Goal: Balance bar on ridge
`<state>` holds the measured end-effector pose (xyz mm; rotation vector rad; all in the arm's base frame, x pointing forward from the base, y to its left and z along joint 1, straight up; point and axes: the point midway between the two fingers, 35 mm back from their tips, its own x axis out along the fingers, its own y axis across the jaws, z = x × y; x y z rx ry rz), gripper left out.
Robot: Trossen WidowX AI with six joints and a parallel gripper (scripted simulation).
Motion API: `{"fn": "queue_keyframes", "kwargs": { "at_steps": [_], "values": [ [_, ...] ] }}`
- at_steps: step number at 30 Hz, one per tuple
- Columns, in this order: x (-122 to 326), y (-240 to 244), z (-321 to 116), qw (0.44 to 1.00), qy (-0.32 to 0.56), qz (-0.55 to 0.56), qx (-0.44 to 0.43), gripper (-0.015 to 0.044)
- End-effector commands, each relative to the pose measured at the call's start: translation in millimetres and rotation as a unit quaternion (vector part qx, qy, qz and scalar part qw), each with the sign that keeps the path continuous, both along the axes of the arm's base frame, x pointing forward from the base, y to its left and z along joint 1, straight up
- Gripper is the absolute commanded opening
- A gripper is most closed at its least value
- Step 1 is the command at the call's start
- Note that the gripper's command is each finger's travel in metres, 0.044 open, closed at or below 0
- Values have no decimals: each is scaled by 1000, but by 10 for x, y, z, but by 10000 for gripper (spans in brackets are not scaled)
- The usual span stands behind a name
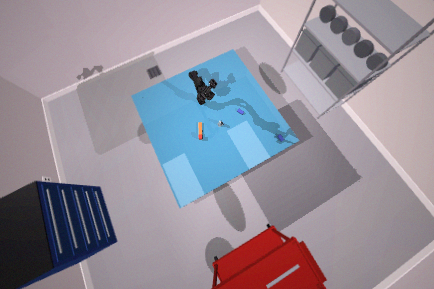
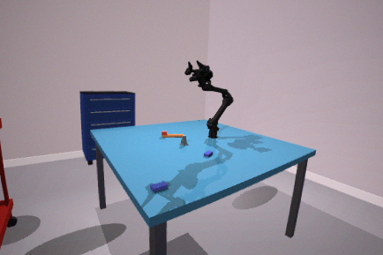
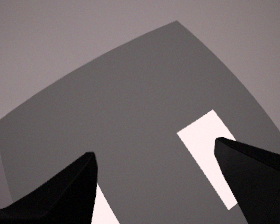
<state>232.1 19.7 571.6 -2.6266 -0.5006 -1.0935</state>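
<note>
The orange bar (image 1: 200, 129) (image 2: 175, 135) has a raised red block (image 1: 200, 137) (image 2: 164, 133) at one end. It appears to lie on the blue table (image 1: 150, 108) (image 2: 119, 144), beside the ridge and apart from it. The small grey ridge (image 1: 220, 123) (image 2: 183, 141) stands upright with nothing across it. My gripper (image 2: 194, 64) (image 3: 157, 153) is high above the table, over the arm's base side and far from the bar. It tilts upward, its two fingers stand apart, and nothing is between them. Neither bar nor ridge shows in the wrist view.
One small blue-purple block (image 1: 240, 111) (image 2: 208, 153) lies near the ridge. Another (image 1: 280, 137) (image 2: 159, 186) lies near a table corner. A blue cabinet (image 1: 77, 223) (image 2: 108, 117), a red cart (image 1: 270, 263) and a metal shelf (image 1: 370, 8) stand off the table.
</note>
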Motion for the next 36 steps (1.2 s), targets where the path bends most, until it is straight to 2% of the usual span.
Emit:
{"fn": "queue_keyframes", "kwargs": {
  "at_steps": [1,10,19,27,36],
  "values": [
    [389,-172,-230,996,77,-38,5,315],
    [1012,-498,-788,969,228,-95,12,315],
    [1417,-847,-1466,915,376,-143,16,315],
    [1578,-1143,-2114,847,502,-174,20,315],
    [1543,-1427,-2828,749,633,-193,23,315]
  ]
}}
